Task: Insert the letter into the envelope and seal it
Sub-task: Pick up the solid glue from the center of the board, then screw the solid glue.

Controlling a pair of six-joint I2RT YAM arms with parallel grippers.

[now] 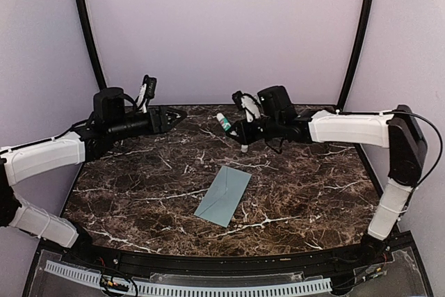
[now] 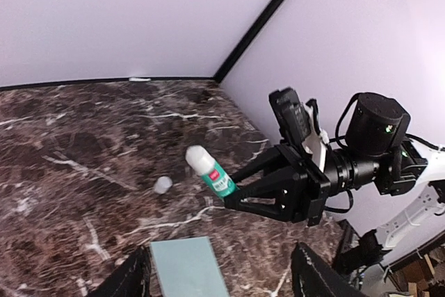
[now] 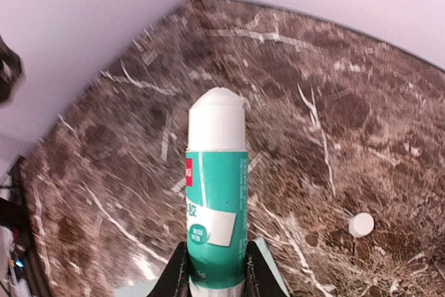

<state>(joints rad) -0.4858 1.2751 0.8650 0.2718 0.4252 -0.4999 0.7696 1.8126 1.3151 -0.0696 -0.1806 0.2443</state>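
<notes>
The pale blue-grey envelope [image 1: 222, 195] lies flat and slanted on the marble table [image 1: 313, 186], near the middle, with its flap down. The letter is out of view. My right gripper [image 1: 233, 129] hangs above the back middle of the table, shut on a white-and-green glue stick [image 3: 216, 199] whose uncapped white end points away from the fingers. That glue stick [image 2: 208, 170] and the envelope [image 2: 186, 266] also appear in the left wrist view. My left gripper [image 1: 177, 113] is raised at the back left, open and empty, pointing toward the right gripper.
A small white cap [image 3: 361, 225] lies on the marble beyond the envelope; the same cap [image 2: 163, 184] appears left of the glue stick in the left wrist view. Pale walls and black frame posts [image 1: 87, 26] close in the back and sides.
</notes>
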